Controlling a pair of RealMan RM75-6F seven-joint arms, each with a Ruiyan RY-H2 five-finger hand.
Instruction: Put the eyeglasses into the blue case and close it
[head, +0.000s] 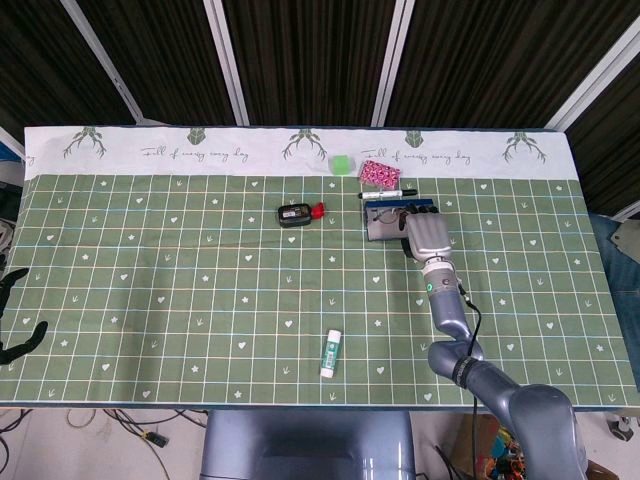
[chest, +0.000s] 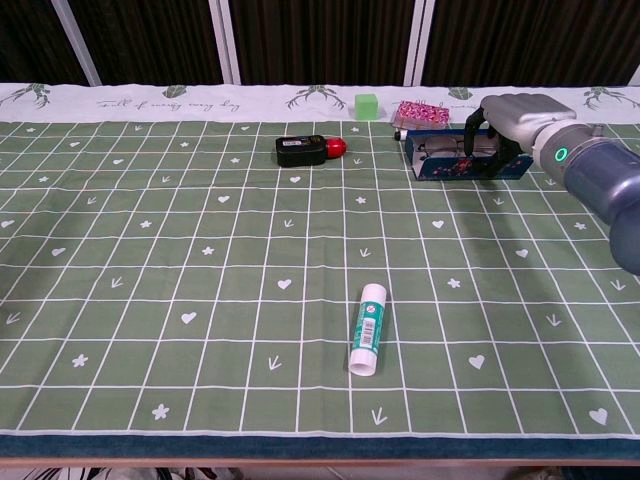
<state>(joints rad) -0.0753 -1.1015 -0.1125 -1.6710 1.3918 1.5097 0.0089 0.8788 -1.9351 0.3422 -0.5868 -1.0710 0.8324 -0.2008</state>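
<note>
Eyeglasses (chest: 447, 150) lying inside open blue case (chest: 455, 165) at far right of green tablecloth (chest: 200, 250), right hand (chest: 510, 125) curled over case's right end, fingers (chest: 478, 135) hooked on its rim, pink pouch (chest: 420, 111) just behind, glue stick (chest: 367, 327) well apart.

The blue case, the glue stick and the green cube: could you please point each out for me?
blue case (chest: 445, 167), chest view, front wall.
glue stick (chest: 367, 327), chest view, middle of its label.
green cube (chest: 367, 105), chest view, front face.
</note>
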